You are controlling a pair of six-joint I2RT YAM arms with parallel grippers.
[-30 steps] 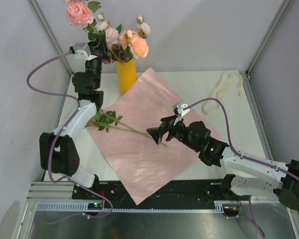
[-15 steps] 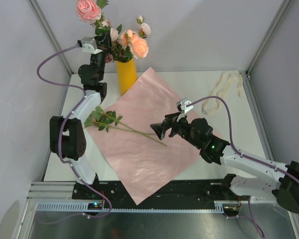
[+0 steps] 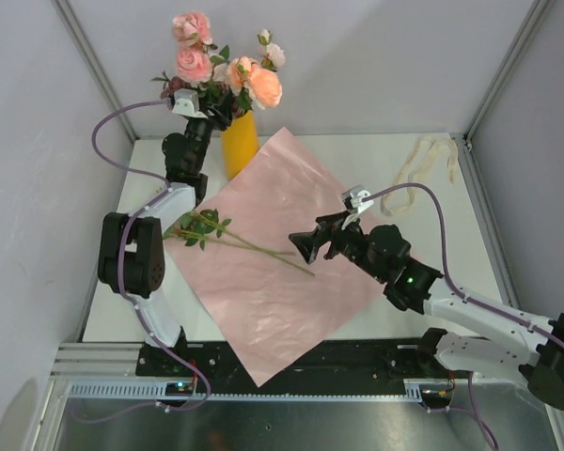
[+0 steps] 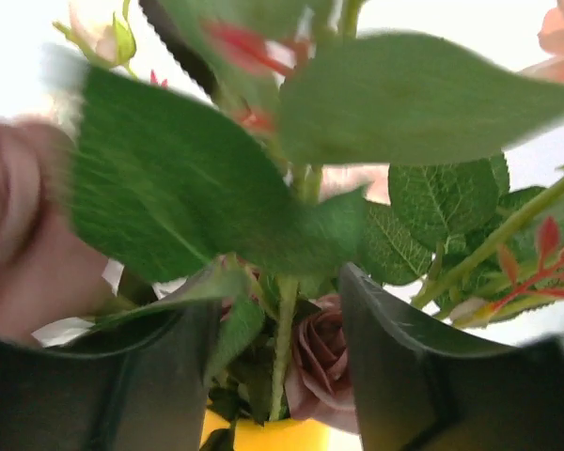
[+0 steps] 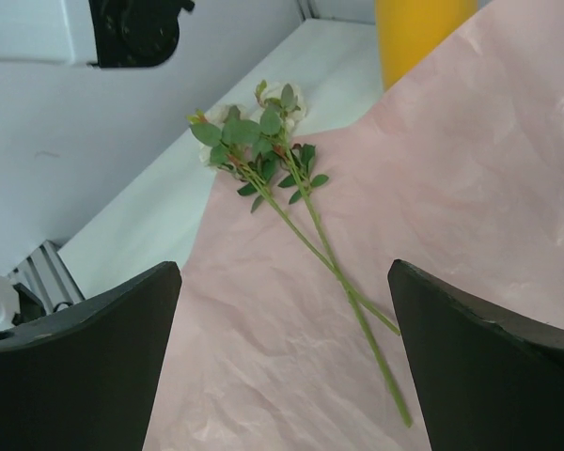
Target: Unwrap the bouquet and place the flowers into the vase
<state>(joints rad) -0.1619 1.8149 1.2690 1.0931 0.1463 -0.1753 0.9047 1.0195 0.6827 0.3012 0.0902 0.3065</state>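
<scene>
We're seeing the left gripper (image 4: 277,301) standing released, fingers apart around a flower stem (image 4: 284,338), with the vase (image 4: 263,437) sitting just beneath them. The right gripper (image 5: 284,272) is gaping wide, two flowers (image 5: 263,150) lying ahead of its fingers on pink paper (image 5: 470,188).

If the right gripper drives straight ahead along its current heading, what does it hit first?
Probably the left arm or the left wall, after passing over the two long green leafy stems lying on the pink paper sheet. Depth is unclear; it would pass well above the paper.

Paper (image 3: 263,310), ribbon (image 3: 423,165), vase (image 3: 239,143) on table (image 3: 479,225)
</scene>
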